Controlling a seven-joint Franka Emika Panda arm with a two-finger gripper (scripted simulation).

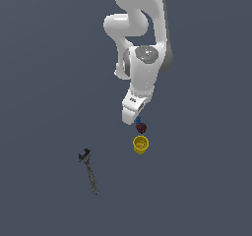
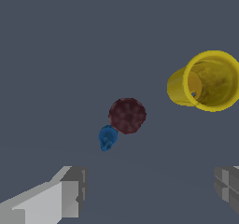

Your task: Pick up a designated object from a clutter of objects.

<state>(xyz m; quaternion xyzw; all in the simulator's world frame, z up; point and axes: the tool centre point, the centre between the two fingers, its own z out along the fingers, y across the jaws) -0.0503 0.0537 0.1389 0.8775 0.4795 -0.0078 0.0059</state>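
Note:
The designated object is a tiny bright blue lumpy piece (image 2: pixel 107 138), touching the dark red bumpy ball (image 2: pixel 127 115). In the exterior view the blue piece (image 1: pixel 138 120) peeks out just under the arm's hand, with the red ball (image 1: pixel 141 128) and the yellow cup (image 1: pixel 141 144) lined up below it. The yellow cup (image 2: pixel 207 81) lies apart from the ball in the wrist view. My gripper (image 2: pixel 149 190) hovers above the blue piece, open, with nothing between its fingers (image 2: pixel 70 190). In the exterior view the fingertips are hidden by the hand.
A dark grey adjustable wrench (image 1: pixel 89 170) lies on the grey floor toward the exterior view's left, well apart from the other items. The white arm (image 1: pixel 142 58) reaches down from the top of that view.

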